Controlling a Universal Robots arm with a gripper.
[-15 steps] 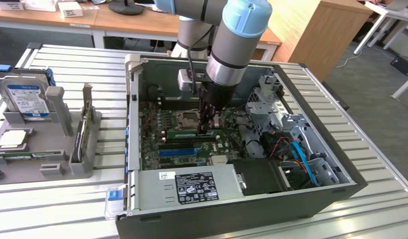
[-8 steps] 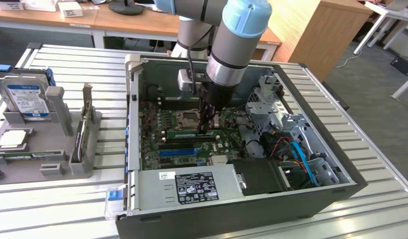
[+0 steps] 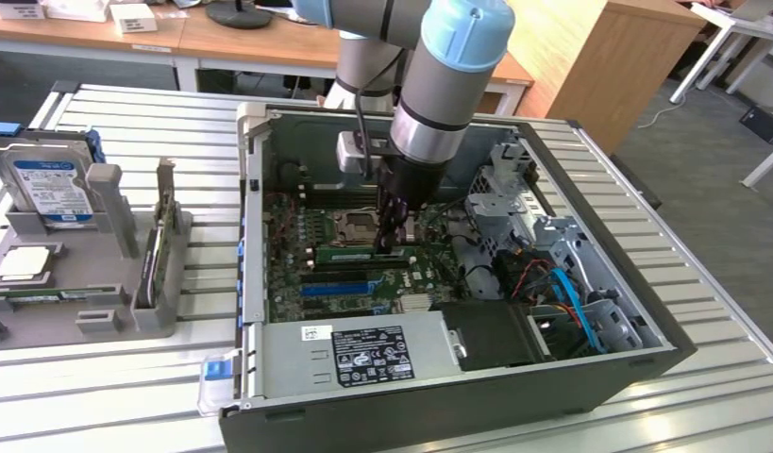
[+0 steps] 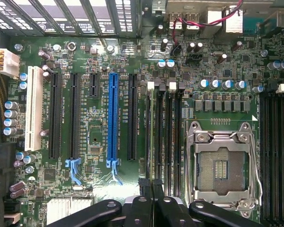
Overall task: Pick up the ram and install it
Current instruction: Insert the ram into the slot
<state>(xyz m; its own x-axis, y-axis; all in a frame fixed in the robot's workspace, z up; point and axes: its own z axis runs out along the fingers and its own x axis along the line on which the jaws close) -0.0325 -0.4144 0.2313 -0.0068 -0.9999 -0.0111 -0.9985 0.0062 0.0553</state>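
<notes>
My gripper point(image 4: 151, 187) is clenched, its two black fingertips pressed together with nothing I can see between them, low over the black memory slots point(image 4: 159, 137) of the motherboard point(image 4: 97, 137). Just beside those slots sits the open processor socket point(image 4: 221, 165), and on their other side runs the blue slot point(image 4: 113, 118). Seen from outside, my gripper point(image 3: 388, 247) points straight down at one end of the ram point(image 3: 348, 253). The ram is a green stick lying along the slots and reaching toward the exterior view's left; whether I touch it I cannot tell. Around it stands the open computer case point(image 3: 251, 189), with the power supply point(image 3: 361, 354) at its near edge. Well apart, at the exterior view's left, a grey tray point(image 3: 122, 321) holds a hard drive point(image 3: 46, 184).
</notes>
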